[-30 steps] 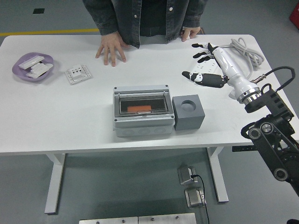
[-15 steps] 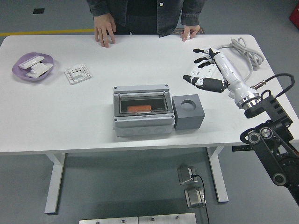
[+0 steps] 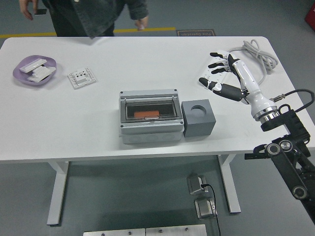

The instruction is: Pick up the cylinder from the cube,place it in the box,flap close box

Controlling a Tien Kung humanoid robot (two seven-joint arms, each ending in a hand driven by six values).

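Note:
A grey box (image 3: pixel 149 118) stands at the table's middle, its clear flap down over an orange cylinder (image 3: pixel 146 114) lying inside. A dark grey cube (image 3: pixel 198 118) with an empty round hole in its top stands against the box's right side. My right hand (image 3: pixel 216 73) hovers over the table's right part, above a white power strip, fingers spread and holding nothing. It is apart from the cube, up and to the right. My left arm is out of view.
A purple dish (image 3: pixel 34 71) with white parts sits at the far left, a white socket plate (image 3: pixel 82 77) beside it. A coiled grey cable (image 3: pixel 256 53) lies at the far right. A person (image 3: pixel 93 14) stands at the far left edge, hands off the table.
The person took both hands off the table and stepped left. My right hand drifted slightly right, still open.

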